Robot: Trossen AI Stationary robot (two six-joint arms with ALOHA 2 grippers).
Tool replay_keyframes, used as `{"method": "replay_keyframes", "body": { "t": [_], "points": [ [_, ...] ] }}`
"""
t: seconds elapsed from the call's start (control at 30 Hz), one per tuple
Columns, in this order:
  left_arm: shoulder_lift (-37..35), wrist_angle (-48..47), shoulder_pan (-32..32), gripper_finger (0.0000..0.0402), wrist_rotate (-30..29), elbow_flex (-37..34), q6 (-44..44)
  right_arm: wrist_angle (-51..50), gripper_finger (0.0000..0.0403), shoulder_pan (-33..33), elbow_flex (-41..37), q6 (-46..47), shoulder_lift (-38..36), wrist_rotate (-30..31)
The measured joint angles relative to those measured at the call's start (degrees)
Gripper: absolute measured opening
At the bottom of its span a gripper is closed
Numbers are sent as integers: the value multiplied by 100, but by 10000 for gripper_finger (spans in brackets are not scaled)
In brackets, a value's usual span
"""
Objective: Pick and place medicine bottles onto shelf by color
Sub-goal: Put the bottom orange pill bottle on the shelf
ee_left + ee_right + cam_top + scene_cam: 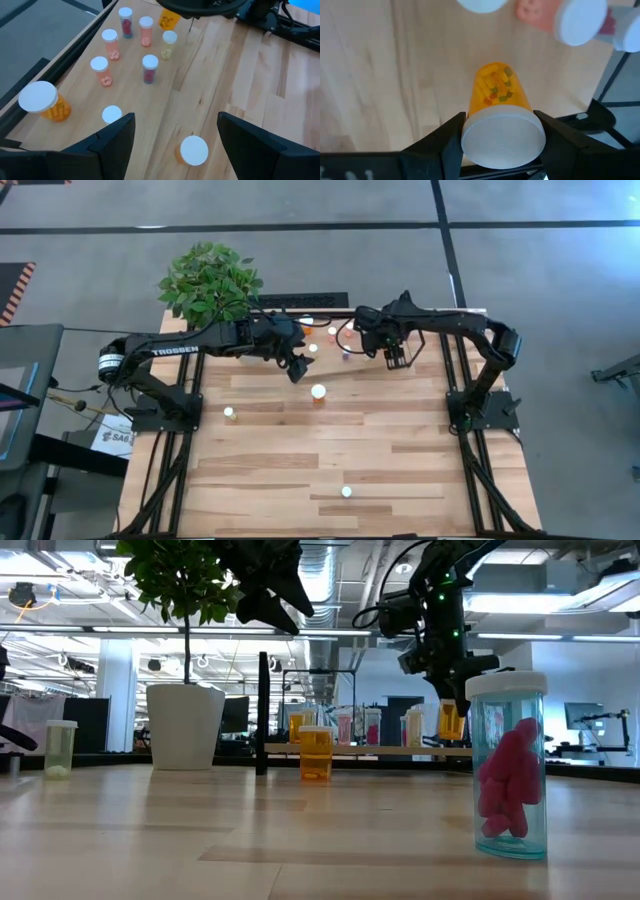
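Pink-filled bottle point(507, 765) nearest, upright

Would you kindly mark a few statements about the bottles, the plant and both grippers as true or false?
1. The right gripper is shut on an orange bottle by its white cap. True.
2. The left gripper holds a bottle. False: its fingers stand open and empty above the table.
3. A potted plant stands at the table's far left corner. True.
4. In the low view, the nearest bottle holds yellow pills. False: its contents are pink.
5. All the bottles are already on the shelf. False: several stand on the tabletop, such as a lone bottle near the front edge.
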Motion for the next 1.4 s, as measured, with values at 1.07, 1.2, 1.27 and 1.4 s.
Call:
{"method": "replay_keyframes", "body": {
  "t": [1.07, 1.2, 1.27, 1.4],
  "points": [
    [0, 11, 0, 267, -4, 0, -8, 780, 237, -141, -332, -418, 0, -6],
    [0, 11, 0, 267, -4, 0, -7, 789, 249, -188, -332, -306, 0, -4],
    [0, 11, 2, 267, -7, 0, -1, 792, 253, -219, -332, -288, 0, -3],
    [0, 11, 11, 267, -33, 0, 14, 845, 255, -216, -332, -290, 0, 108]
  ]
}}
